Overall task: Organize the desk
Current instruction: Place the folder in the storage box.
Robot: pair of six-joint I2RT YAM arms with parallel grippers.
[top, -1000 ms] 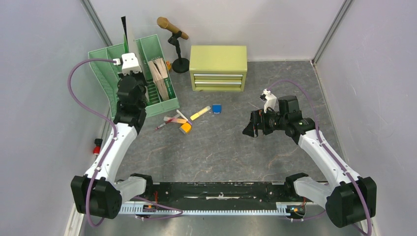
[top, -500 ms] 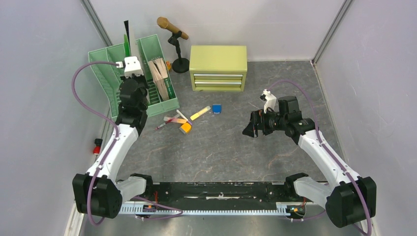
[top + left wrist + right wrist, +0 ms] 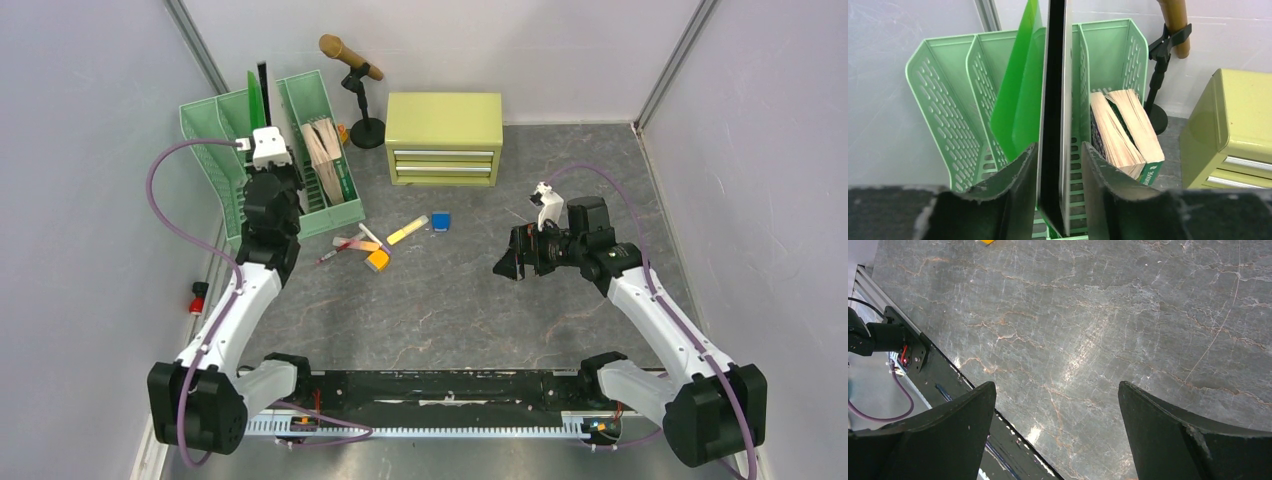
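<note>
Since a second ago the left arm has backed toward its base a bit, and the black board [image 3: 1053,100] it was carrying has shifted right and now stands lower in the green rack [image 3: 215,130]. It sits in the slot next to the book [image 3: 1123,130], with a green sheet [image 3: 1020,100] leaning right beside it.

The left gripper [image 3: 1058,147] has just slackened. Its fingers [image 3: 1015,185] still sit either side of the board, but there's a sliver of rack showing between the board and one finger, so I'd call it let go, not pinching. The right gripper [image 3: 505,265] is spread wide with nothing in it, hovering over a bare stretch of desk [image 3: 450,310].

The desk runs under both arms, wall to wall. A cabinet [image 3: 444,135] sits at the back, and the remaining clutter [image 3: 375,245], pens and a few small bits, is just in front of the rack.

So I'm mid-release. My plan for doing it cleanly:
- Spread the fingers more before moving. One of them looks like it's still brushing the board.
- Back out straight along the board's plane. Any sideways drift could drag it or tip it onto the sheet.
- Go slow, because the board stands tall above the rack wall and looks easy to topple.

After that I'd guess the clutter is next. The right arm is already free for it.
</note>
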